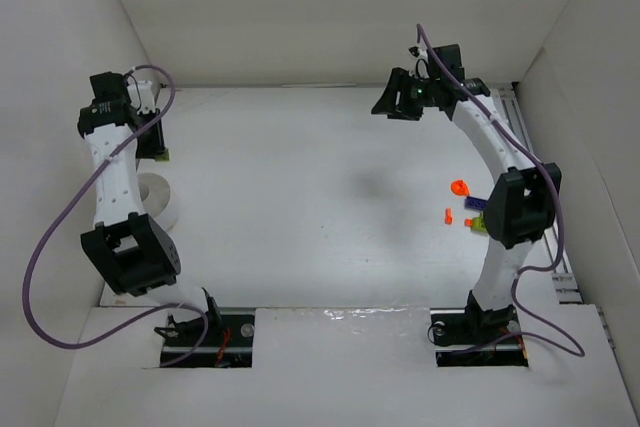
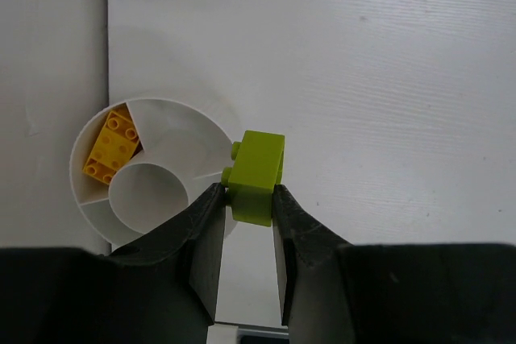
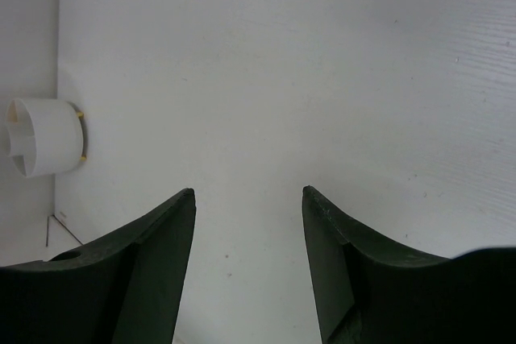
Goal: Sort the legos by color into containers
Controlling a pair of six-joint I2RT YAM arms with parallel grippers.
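This looks like a robotics lab test cell rather than any lived-in room. Plain white walls (image 1: 60,67) box in a bare white floor (image 1: 300,197), like a purpose-built enclosure for filming. A left arm (image 1: 115,177) and a right arm (image 1: 495,147), both white and black, rise from bases (image 1: 205,332) bolted into cut-outs at the near edge. Loose purple cables (image 1: 40,257) loop from them, and a metal rail (image 1: 566,285) runs along the right side. The only props are small test items: coloured legos (image 1: 460,187), a lime-green lego (image 2: 256,176) among them, and a round white divided container (image 2: 173,126).
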